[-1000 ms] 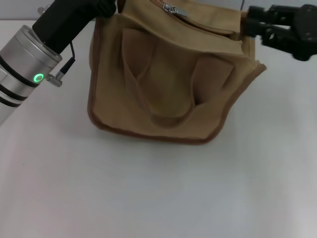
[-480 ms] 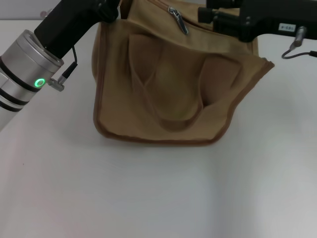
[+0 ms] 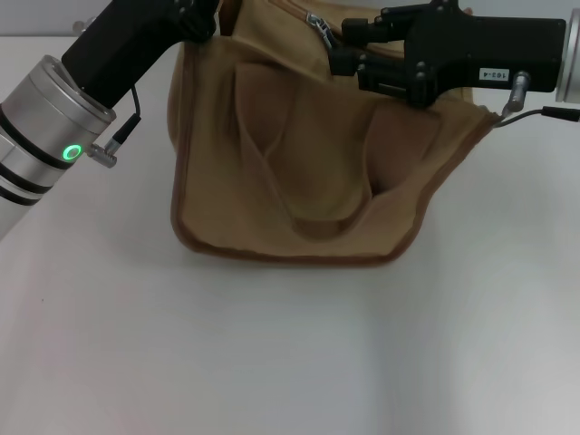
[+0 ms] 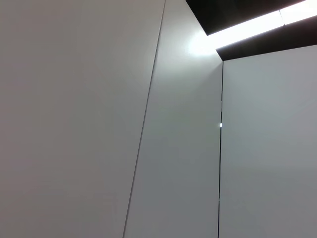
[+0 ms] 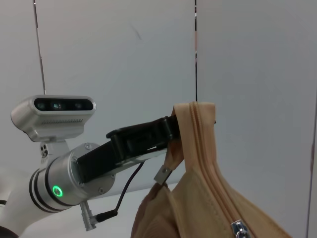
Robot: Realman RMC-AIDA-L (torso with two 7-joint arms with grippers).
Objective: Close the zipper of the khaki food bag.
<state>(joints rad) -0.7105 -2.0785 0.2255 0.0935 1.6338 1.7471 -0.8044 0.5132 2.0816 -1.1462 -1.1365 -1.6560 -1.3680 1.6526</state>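
Note:
The khaki food bag [image 3: 308, 154] stands on the white table with one handle loop facing me. My left gripper [image 3: 201, 18] is shut on the bag's top left end and holds it up; the right wrist view shows that grip [image 5: 171, 130]. The zipper [image 5: 202, 148] runs along the top, and its silver pull tab [image 3: 320, 24] hangs near the middle, also visible in the right wrist view [image 5: 238, 229]. My right gripper [image 3: 340, 45] reaches in from the right over the bag's top, open, with its fingertips just right of the pull tab. The left wrist view shows only walls and a ceiling light.
The loose strap's metal tip [image 5: 162, 174] hangs below the left gripper. The left arm's silver link [image 3: 50, 127] with a green light lies across the table's left side. The white table [image 3: 290, 344] stretches in front of the bag.
My right gripper has moved left along the bag's top, from the right end to just beside the pull tab. The left gripper still holds the bag's end.

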